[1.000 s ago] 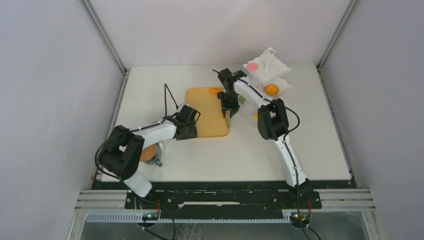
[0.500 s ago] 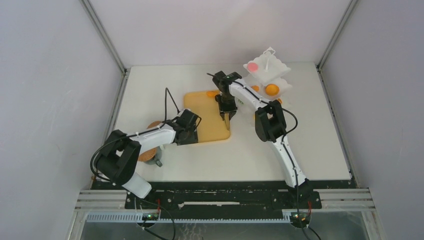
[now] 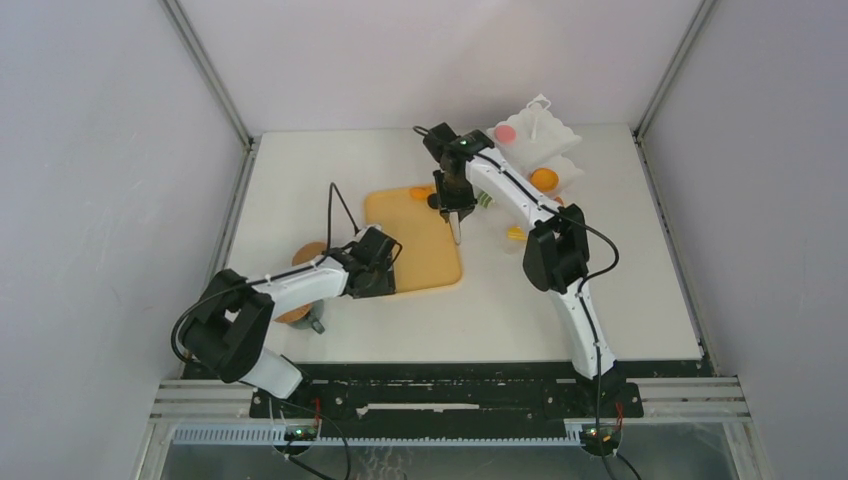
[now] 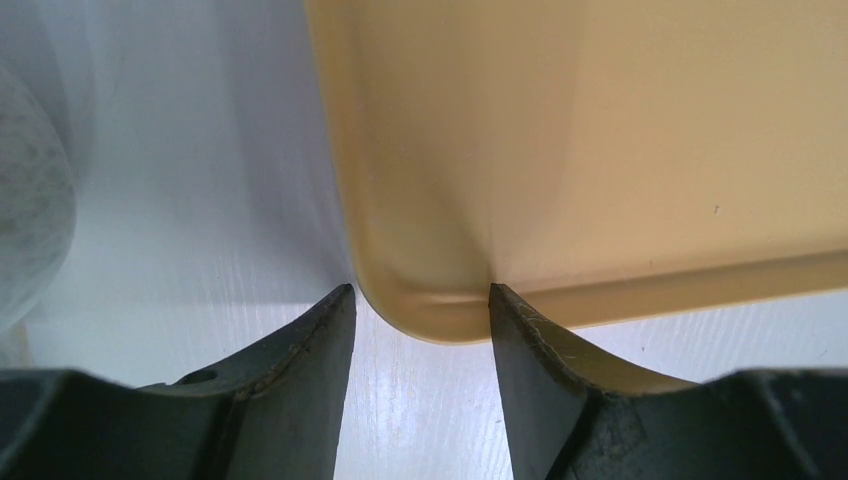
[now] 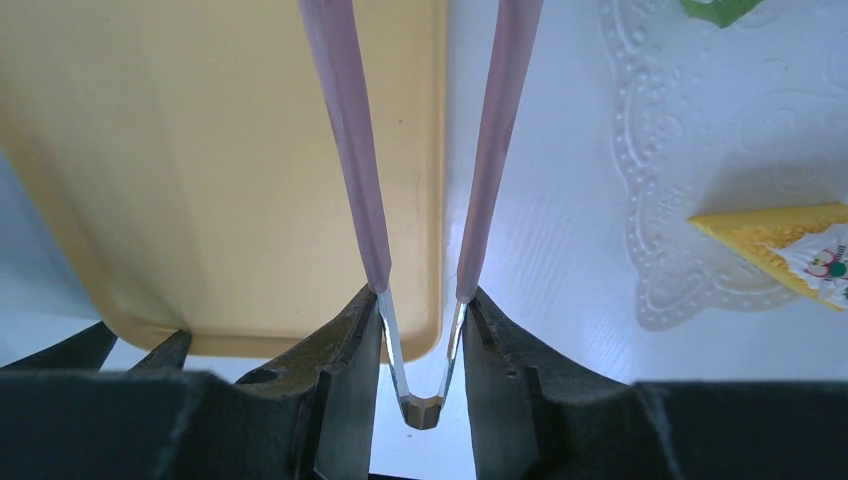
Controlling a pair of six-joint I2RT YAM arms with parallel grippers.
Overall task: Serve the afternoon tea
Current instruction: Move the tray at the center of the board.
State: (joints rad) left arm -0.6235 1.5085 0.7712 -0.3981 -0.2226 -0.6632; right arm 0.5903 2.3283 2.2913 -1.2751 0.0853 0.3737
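Observation:
A yellow plastic tray (image 3: 413,240) lies flat mid-table. My left gripper (image 3: 378,284) is shut on its near left corner. In the left wrist view that rounded corner (image 4: 440,300) sits pinched between the gripper's (image 4: 417,292) fingertips. My right gripper (image 3: 455,212) hangs over the tray's right edge, shut on thin pink tongs (image 5: 350,150) whose arms point away, spread over tray (image 5: 220,170) and table. An orange tart (image 3: 421,192) rests at the tray's far edge. A yellow wedge (image 5: 780,235) and a green piece (image 3: 484,199) lie to the right.
A white tiered stand (image 3: 540,150) at the back right carries a pink round (image 3: 506,132) and an orange round (image 3: 544,179). Two cork coasters (image 3: 308,252) (image 3: 293,310) lie under the left arm. An embossed white doily (image 5: 690,150) lies under the wedge.
My left gripper drew back toward the near left with the tray's corner, and the tray slid and turned with it. The right gripper carried the tongs toward the far side.

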